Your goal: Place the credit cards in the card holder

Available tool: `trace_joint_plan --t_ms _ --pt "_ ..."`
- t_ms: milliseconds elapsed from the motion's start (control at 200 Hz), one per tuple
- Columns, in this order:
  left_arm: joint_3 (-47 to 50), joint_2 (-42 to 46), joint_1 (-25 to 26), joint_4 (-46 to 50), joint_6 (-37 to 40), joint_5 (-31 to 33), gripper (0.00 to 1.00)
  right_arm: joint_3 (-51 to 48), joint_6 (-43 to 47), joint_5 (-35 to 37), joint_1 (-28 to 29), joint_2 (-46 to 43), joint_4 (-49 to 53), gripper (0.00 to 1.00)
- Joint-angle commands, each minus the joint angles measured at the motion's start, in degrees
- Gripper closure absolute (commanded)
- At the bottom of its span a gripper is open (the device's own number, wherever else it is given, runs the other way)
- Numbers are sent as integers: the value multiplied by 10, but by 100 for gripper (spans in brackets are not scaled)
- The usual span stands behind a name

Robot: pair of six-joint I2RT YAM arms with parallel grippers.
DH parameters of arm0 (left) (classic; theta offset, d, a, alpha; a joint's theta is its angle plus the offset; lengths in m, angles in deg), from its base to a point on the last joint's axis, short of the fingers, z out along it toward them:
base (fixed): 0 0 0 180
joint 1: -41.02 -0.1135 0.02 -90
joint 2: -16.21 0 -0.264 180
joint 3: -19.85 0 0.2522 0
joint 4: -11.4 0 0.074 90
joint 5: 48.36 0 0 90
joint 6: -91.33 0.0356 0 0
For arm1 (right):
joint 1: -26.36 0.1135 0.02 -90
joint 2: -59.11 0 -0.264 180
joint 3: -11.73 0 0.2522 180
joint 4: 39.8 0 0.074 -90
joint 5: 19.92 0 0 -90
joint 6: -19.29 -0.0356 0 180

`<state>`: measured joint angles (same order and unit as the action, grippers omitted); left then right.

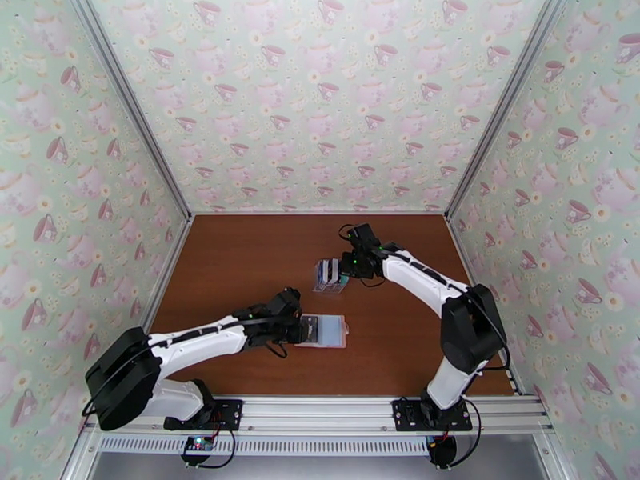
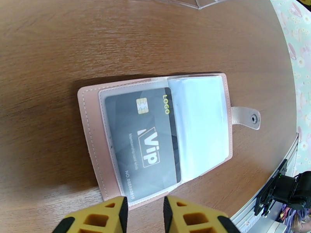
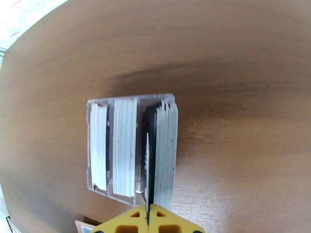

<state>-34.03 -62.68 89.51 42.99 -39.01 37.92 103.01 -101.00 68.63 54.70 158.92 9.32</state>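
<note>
Credit cards (image 3: pixel 165 152): thin, light, stiff plastic w/ slick faces, so pinch by an exposed edge, not flat. They stand packed in a clear rack (image 3: pixel 128 97), centre of right wrist view. The right gripper (image 3: pixel 147 219) has its fingers together, apparently clamped on one edge-on card (image 3: pixel 147 167). Card holder (image 2: pixel 90 125), soft, lies open mid-frame in left wrist view w/ black card (image 2: pixel 144 144) sleeved. Left gripper (image 2: pixel 144 214) is at its lower edge, jaws apart, empty.

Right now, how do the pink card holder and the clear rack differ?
The card holder lies open flat, one black card in a sleeve; the clear rack holds many cards on edge in slots. The holder is pink, the rack transparent. Both sit on the table.
</note>
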Motion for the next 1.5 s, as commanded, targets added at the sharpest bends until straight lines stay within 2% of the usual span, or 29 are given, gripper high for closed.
trace_joint_plan --t_ms 0,431,641,852,1032,1182,1327,1498 --pt "8 12 4 -8 -8 13 68 27 11 8 -5 8 11 100" --pt "6 8 3 -8 -10 16 68 66 26 -10 -22 66 9 100" --pt "7 3 3 -13 -12 15 67 61 23 -19 -22 66 7 100" --pt "2 -21 4 -28 -12 9 67 60 28 -18 -22 59 16 86" --pt "-1 -28 4 -33 -10 9 67 59 31 -9 -22 38 25 80" --pt "-3 -29 4 -33 -9 9 67 50 30 -8 -22 7 35 80" --pt "-1 -33 4 -37 -8 10 68 -8 12 -45 -15 -56 15 78" --pt "2 -42 4 -45 -10 6 68 -92 -4 -78 19 -120 -12 75"
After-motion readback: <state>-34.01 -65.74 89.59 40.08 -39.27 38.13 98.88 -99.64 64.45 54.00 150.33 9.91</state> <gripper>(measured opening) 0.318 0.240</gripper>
